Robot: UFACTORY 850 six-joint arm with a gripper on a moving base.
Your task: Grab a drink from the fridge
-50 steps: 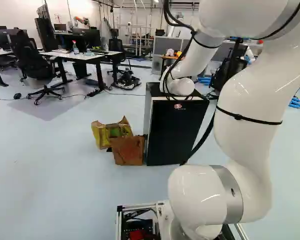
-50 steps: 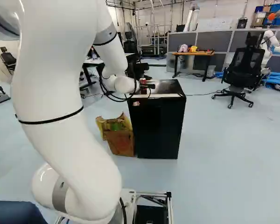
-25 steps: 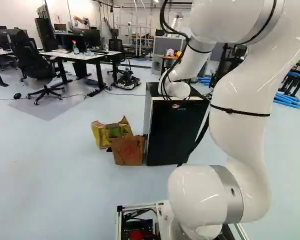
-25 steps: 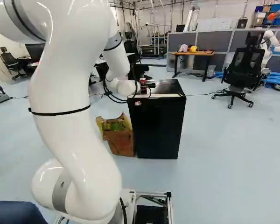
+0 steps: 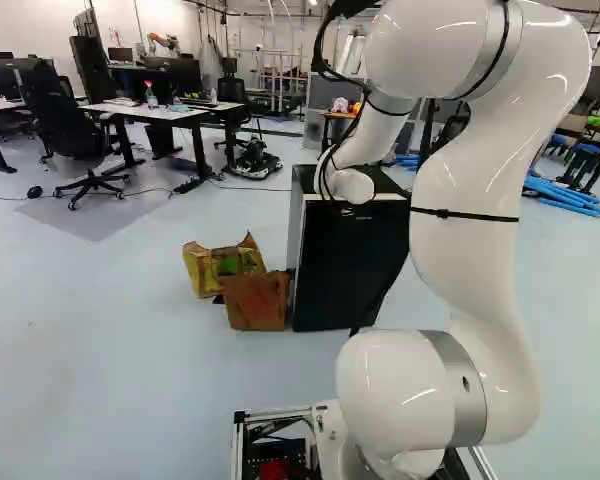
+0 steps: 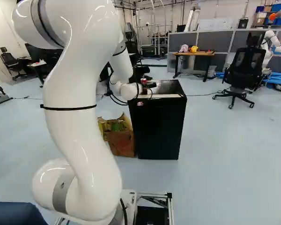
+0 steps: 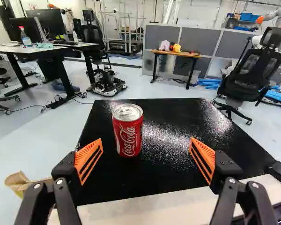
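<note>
My gripper (image 6: 150, 85) is over the top of the black fridge (image 6: 158, 126) in the right base view; the arm's wrist covers it in the left base view. Seen from the wrist, the gripper (image 7: 146, 144) stands wide open with orange pads. A red drink can (image 7: 127, 132) is upright on the fridge's black top (image 7: 166, 136), just ahead of the fingertips and nearer to one finger than the other. Neither pad touches it. The same red can (image 6: 144, 80) shows beside the gripper in the right base view. The fridge's front is closed.
Against the fridge's side on the floor are a brown cardboard box (image 5: 256, 301) and a yellow box (image 5: 208, 266). Farther off stand a wooden table (image 6: 195, 53), a black office chair (image 6: 244, 70), desks (image 5: 165, 113) and another robot (image 6: 270, 42).
The upper arm has swung leftward in the left base view and rightward in the right one. The wrist has shifted slightly lower over the fridge. Base and boxes have stayed put.
</note>
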